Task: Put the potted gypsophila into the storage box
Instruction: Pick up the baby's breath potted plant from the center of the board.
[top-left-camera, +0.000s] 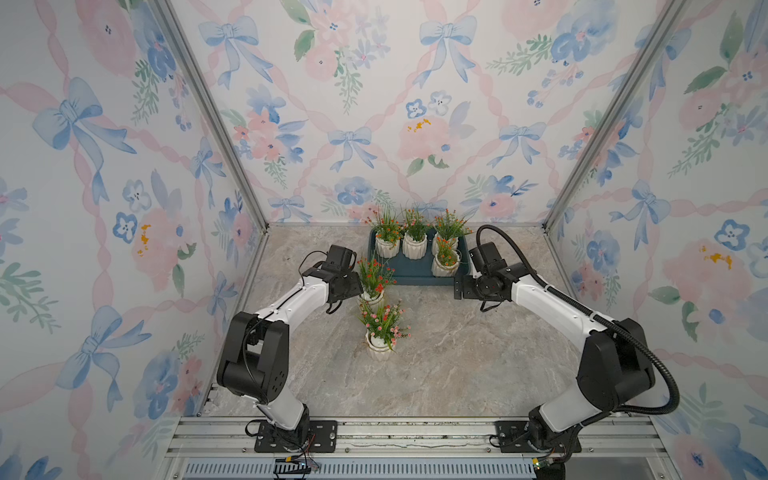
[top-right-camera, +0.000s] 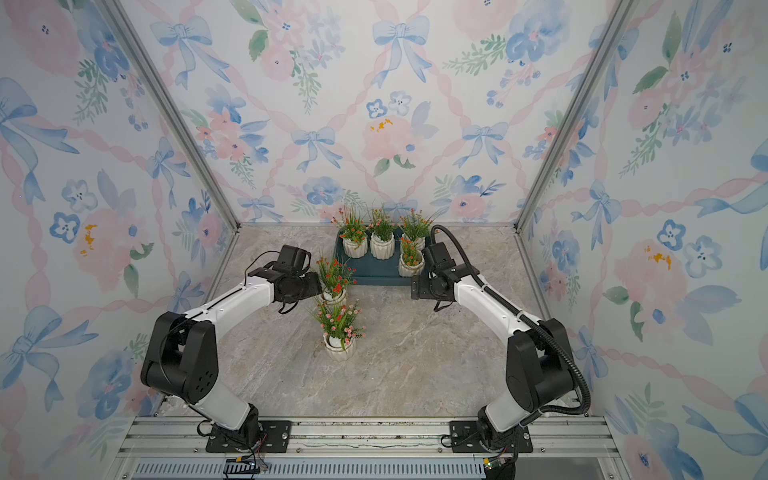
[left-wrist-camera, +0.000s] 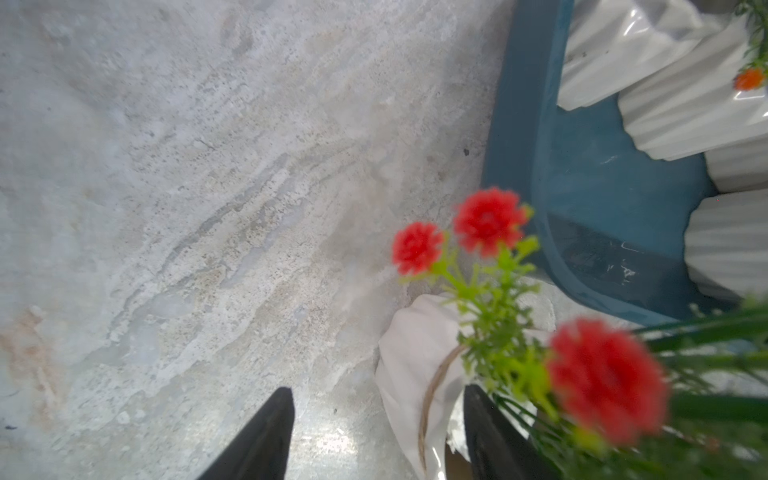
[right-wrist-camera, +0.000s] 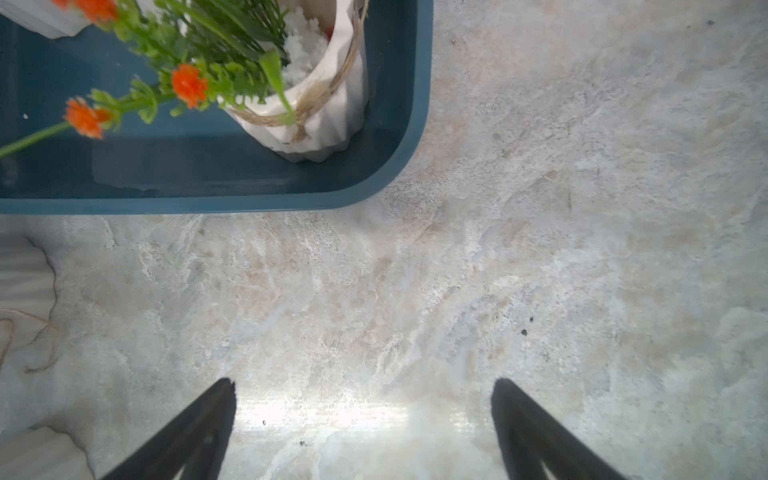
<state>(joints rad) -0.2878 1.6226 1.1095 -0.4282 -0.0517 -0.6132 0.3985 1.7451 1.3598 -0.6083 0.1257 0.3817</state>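
Observation:
The storage box (top-left-camera: 415, 272) (top-right-camera: 376, 272) is a dark teal tray at the back of the table, and several potted gypsophila with orange blossoms stand in it. Two more pots stand on the table in front of it: a red-flowered one (top-left-camera: 372, 294) and a pink-flowered one (top-left-camera: 380, 347). My left gripper (left-wrist-camera: 380, 399) is open and straddles the rim of the red-flowered pot (left-wrist-camera: 415, 353). One finger is inside the rim, and the other is outside with a gap to the wall. My right gripper (right-wrist-camera: 363, 386) is open over bare table by the box's near right corner (right-wrist-camera: 399, 166).
The box sits against the flowered back wall, and flowered side walls close in both sides. In the right wrist view the nearest pot in the box (right-wrist-camera: 328, 120) stands close to that corner. The marble tabletop (top-left-camera: 478, 353) lies bare in front of the right arm.

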